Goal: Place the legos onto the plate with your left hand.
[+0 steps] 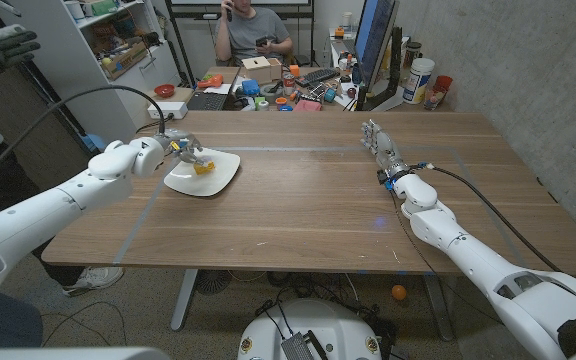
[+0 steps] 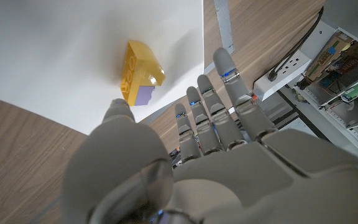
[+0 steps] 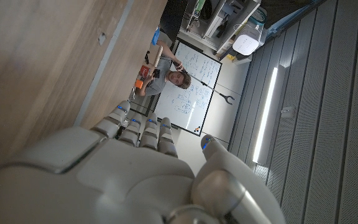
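Yellow lego: on plate, 10 o'clock of tabletop, delivered.
Left robot hand: fingers apart, empty, released.
Right robot hand: empty, idle.

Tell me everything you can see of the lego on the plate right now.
The lego is a small yellow plastic brick with a row of studs along one face and a pale purple piece at one end. It lies tilted on its side on the white plate, near the plate's middle. The left hand hovers beside it with fingers apart, and nothing visibly touches the lego but the plate.
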`<act>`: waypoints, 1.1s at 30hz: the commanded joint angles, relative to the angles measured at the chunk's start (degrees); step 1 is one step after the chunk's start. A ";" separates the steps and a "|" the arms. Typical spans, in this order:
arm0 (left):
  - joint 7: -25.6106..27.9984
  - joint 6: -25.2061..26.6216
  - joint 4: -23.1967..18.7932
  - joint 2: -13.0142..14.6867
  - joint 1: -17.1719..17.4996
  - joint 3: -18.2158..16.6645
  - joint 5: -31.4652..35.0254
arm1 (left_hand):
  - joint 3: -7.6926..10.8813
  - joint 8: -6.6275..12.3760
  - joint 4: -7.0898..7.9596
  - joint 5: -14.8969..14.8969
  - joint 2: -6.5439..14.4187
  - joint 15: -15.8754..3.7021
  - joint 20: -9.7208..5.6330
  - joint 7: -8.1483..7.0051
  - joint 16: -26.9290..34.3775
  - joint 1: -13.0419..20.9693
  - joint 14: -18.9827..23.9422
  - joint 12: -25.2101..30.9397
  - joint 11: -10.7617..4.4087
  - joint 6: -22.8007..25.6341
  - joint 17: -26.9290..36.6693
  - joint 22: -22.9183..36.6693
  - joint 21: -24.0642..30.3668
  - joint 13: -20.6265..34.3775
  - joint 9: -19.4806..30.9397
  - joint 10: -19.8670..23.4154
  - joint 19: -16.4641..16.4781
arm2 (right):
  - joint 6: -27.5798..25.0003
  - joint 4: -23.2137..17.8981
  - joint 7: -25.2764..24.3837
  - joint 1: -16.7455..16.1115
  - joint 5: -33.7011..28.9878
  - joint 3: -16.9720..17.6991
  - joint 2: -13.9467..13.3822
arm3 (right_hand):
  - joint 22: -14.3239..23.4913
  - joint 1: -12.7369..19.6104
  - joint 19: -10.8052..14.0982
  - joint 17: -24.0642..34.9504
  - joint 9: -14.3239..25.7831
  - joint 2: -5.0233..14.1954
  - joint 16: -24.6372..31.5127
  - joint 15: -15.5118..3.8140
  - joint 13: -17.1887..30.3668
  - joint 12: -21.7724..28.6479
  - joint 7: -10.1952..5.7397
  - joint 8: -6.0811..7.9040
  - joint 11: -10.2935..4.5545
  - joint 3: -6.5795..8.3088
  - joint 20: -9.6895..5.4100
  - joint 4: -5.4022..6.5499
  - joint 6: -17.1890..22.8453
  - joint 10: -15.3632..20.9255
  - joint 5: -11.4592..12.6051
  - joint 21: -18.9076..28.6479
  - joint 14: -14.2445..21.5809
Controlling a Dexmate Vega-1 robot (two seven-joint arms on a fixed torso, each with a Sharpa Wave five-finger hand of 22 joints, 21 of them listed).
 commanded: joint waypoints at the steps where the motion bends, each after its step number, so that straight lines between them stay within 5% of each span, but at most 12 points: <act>1: -0.50 1.34 -4.33 1.48 1.56 -2.85 -1.13 | 0.59 0.10 1.35 0.09 2.62 -0.38 1.29 -0.02 0.29 -0.97 -1.30 -0.89 0.32 -1.34 -0.09 0.24 -1.23 -0.04 0.00 -1.71 -2.00 | 0.42 0.61 0.51 -0.03 0.30 0.01 0.15 | 0.20 -0.40 -0.02 0.19 0.08 0.15 0.09 0.40 0.25 -0.02 -0.11 0.09 -0.09 -0.11 -0.04 -0.02 -0.08 -0.08 0.23 0.30 0.09; 8: 1.50 2.19 -6.78 2.27 3.40 -5.06 -2.58 | 1.07 0.27 2.65 -1.07 5.80 0.94 3.29 -0.24 0.38 -3.04 -3.02 -1.75 0.98 -2.97 -0.63 0.25 -3.94 -0.64 -0.05 -3.69 -6.06 | 0.83 0.98 0.71 -0.09 0.45 0.10 0.23 | 0.20 -0.35 -0.10 0.17 0.08 0.15 0.07 0.39 0.25 -0.01 -0.08 0.08 0.07 -0.12 -0.08 -0.05 -0.12 -0.08 0.25 0.28 0.07; 16: 4.77 3.14 -9.29 3.15 5.47 -7.08 -3.08 | 1.09 0.54 3.11 -2.05 7.09 2.26 5.59 -0.01 -0.20 -4.62 -5.98 -1.91 1.55 -3.10 -1.18 0.25 -5.97 -1.06 -0.13 -4.34 -8.91 | 1.02 1.21 0.85 -0.02 0.44 0.10 0.27 | 0.20 -0.30 -0.16 0.16 0.07 0.14 0.05 0.39 0.25 0.01 -0.05 0.10 -0.09 -0.12 -0.11 -0.10 -0.09 -0.05 0.26 0.26 0.07; 22: 6.27 3.84 -10.76 3.63 6.70 -8.23 -3.41 | 1.10 0.50 2.39 -2.89 7.54 5.27 8.13 0.04 -1.10 -5.74 -13.86 -2.33 1.67 -3.83 -2.54 0.31 -9.49 -1.75 -0.27 -6.61 -13.40 | 1.06 1.32 0.86 -0.07 0.55 0.14 0.34 | 0.20 -0.27 -0.18 0.15 0.07 0.14 0.03 0.39 0.25 0.02 -0.02 0.10 -0.06 -0.12 -0.07 -0.12 -0.08 -0.01 0.27 0.26 0.02; 33: 9.52 4.61 -13.33 4.88 9.24 -10.72 -4.44 | 0.92 0.24 2.21 -3.11 8.07 5.88 8.82 0.11 -0.89 -7.40 -19.60 -2.54 2.17 -5.85 -3.30 0.43 -13.48 -2.26 -0.32 -10.00 -19.30 | 1.25 0.39 0.63 -0.73 0.59 0.34 -0.02 | 0.20 -0.19 -0.19 0.13 0.07 0.14 0.03 0.36 0.24 0.03 -0.03 0.10 -0.05 -0.12 -0.07 -0.19 -0.09 0.01 0.29 0.27 0.05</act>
